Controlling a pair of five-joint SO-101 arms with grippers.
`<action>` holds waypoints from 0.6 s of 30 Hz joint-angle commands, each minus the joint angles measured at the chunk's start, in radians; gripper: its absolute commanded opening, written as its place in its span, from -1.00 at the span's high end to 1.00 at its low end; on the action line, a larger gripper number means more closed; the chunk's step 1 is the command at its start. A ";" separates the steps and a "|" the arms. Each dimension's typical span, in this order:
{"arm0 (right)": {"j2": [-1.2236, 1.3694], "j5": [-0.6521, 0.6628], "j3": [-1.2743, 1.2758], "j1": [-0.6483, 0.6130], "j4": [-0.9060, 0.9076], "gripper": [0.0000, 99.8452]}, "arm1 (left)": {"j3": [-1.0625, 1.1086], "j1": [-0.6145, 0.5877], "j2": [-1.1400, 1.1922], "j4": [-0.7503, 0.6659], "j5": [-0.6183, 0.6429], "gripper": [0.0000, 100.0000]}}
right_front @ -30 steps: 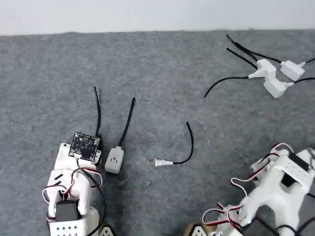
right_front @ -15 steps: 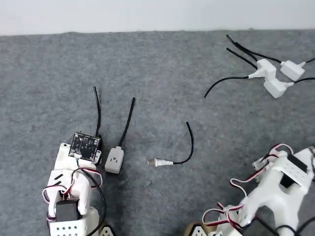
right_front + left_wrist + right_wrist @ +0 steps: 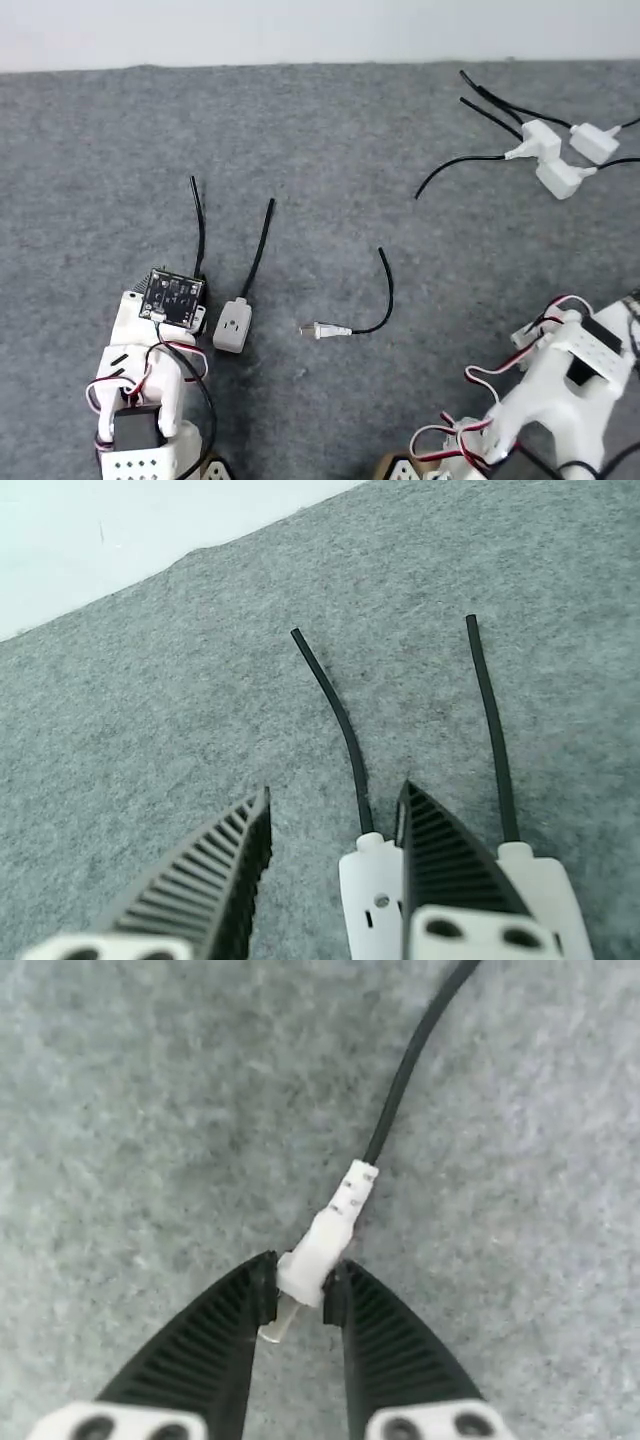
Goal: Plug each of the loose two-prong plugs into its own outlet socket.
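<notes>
Holding now: a white plug (image 3: 335,1215) is pinched by its body in the right claw (image 3: 300,1275). The prongs point back between the jaws, and the cord (image 3: 415,1050) is trailed over the grey tabletop (image 3: 120,1080).
Left claw (image 3: 336,790): held wide apart with nothing in it, just above a socket (image 3: 368,892).
Handling: likely feather-light hard plastic, so a bit slippery, and it can be tugged by the floppy cord.
Grab spot: the moulded body is best pinched, never the prongs.

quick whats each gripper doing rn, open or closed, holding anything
left gripper: open, holding nothing
right gripper: closed on a white two-prong plug
</notes>
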 commanded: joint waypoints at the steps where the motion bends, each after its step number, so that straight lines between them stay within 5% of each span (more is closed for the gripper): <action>1: -0.005 0.035 0.044 -0.007 -0.007 0.97 | -0.012 0.005 -0.014 -0.014 -0.012 0.61; 9: -0.005 0.037 0.055 -0.010 -0.008 0.95 | -0.012 0.005 -0.014 -0.012 -0.012 0.61; 18: -0.005 0.029 0.077 -0.010 -0.008 0.62 | -0.012 0.005 -0.014 -0.012 -0.012 0.61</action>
